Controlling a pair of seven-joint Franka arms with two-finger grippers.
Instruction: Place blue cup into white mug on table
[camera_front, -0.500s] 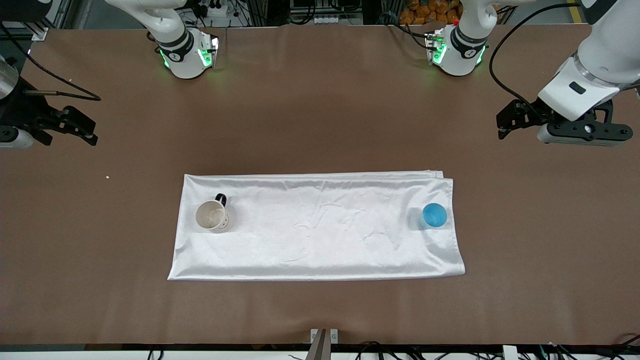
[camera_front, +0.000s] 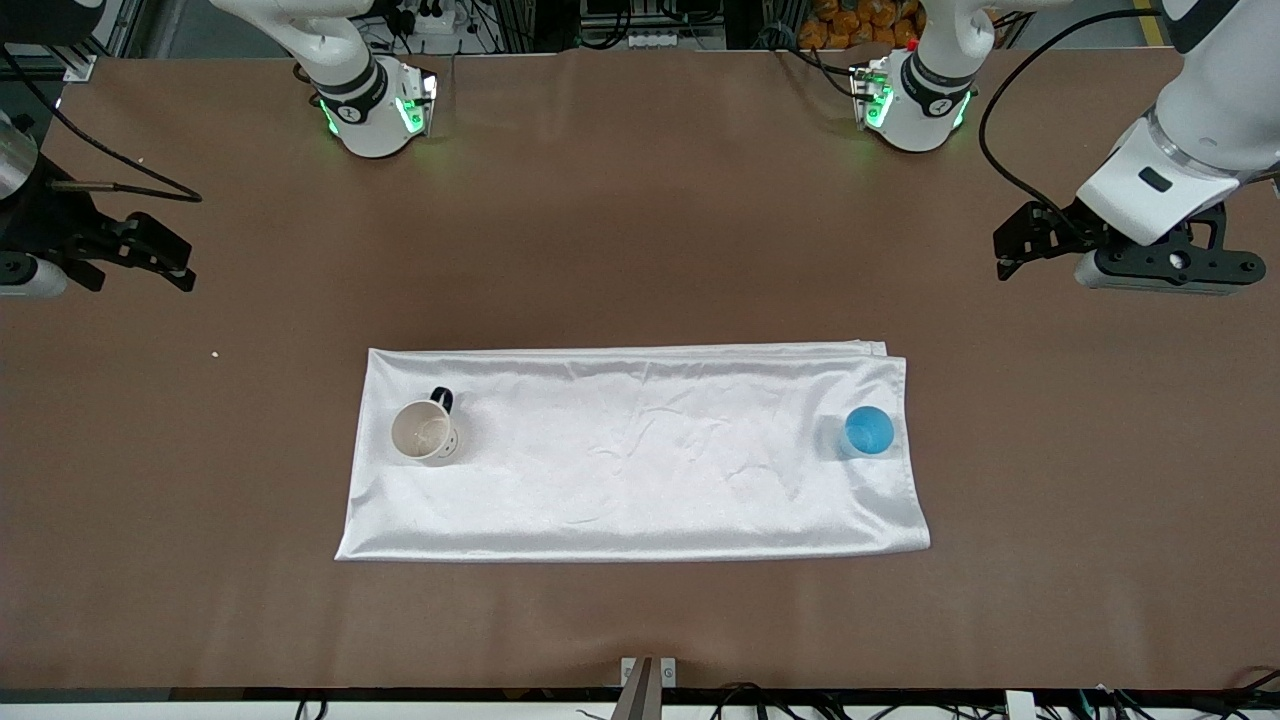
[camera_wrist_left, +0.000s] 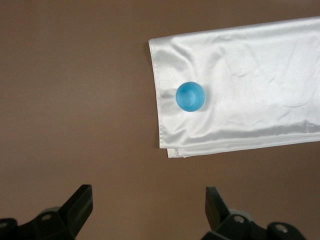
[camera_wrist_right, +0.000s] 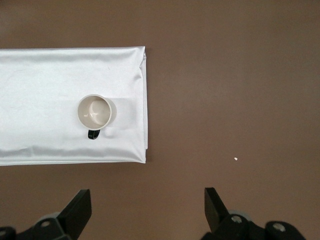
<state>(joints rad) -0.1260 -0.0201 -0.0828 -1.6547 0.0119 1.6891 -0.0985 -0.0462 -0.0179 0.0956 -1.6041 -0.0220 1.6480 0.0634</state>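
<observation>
Brown table (camera_front: 640, 200) carries a white cloth (camera_front: 640, 460). We note the blue cup (camera_front: 869, 431) upright at its left-arm end, the white mug (camera_front: 425, 433) at the other. Left gripper (camera_front: 1030, 235) and right gripper (camera_front: 150, 250) hover over bare table, fingers apart.

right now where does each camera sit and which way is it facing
Front view: high across the table, facing both arm bases; shows the cloth, white mug, blue cup, left gripper, right gripper.
Left wrist view: looks down on the blue cup; own open jaws show.
Right wrist view: looks down on the white mug; own open jaws show.
Shared: both wrist views show the cloth and table.
</observation>
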